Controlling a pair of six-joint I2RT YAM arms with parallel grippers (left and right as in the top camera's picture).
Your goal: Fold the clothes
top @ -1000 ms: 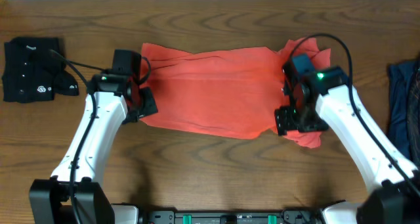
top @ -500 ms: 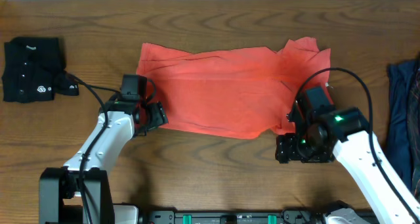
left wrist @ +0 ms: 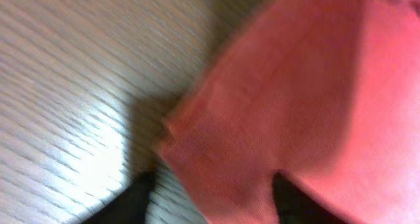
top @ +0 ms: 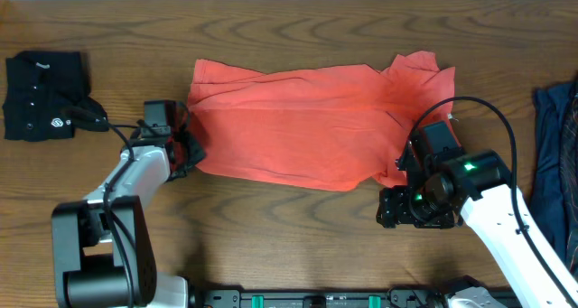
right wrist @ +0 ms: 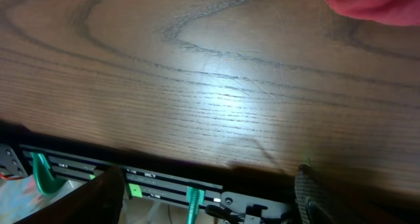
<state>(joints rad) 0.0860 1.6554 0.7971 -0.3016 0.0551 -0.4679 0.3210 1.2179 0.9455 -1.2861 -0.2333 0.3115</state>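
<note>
Your coral-red soft T-shirt lies flat in the middle of the brown wooden table. It is spread long from left to right, and its far right end is bunched up and a bit crumpled.

Your left end effector sits right at the left edge of the red shirt. In the left wrist view, a corner of the red cloth lies between its two dark fingers. I think it is there because that corner is a good spot to pick up for a fold. The picture is blurry, but the fingers are just sitting around the cloth, not yet pinching it.

Your right end effector is hovering over the bare wood, just near the shirt's near right corner. Its fingers are spread wide and hold nothing. It looks to be waiting out of the way, so the cloth can move freely.

A folded black shirt with buttons rests at the far left of the table, well apart from the red shirt. A dark blue piece of clothing lies at the right edge, also well apart. Nothing sits on top of the red shirt, so nothing blocks a fold. Only the bunched right end may need smoothing.
</note>
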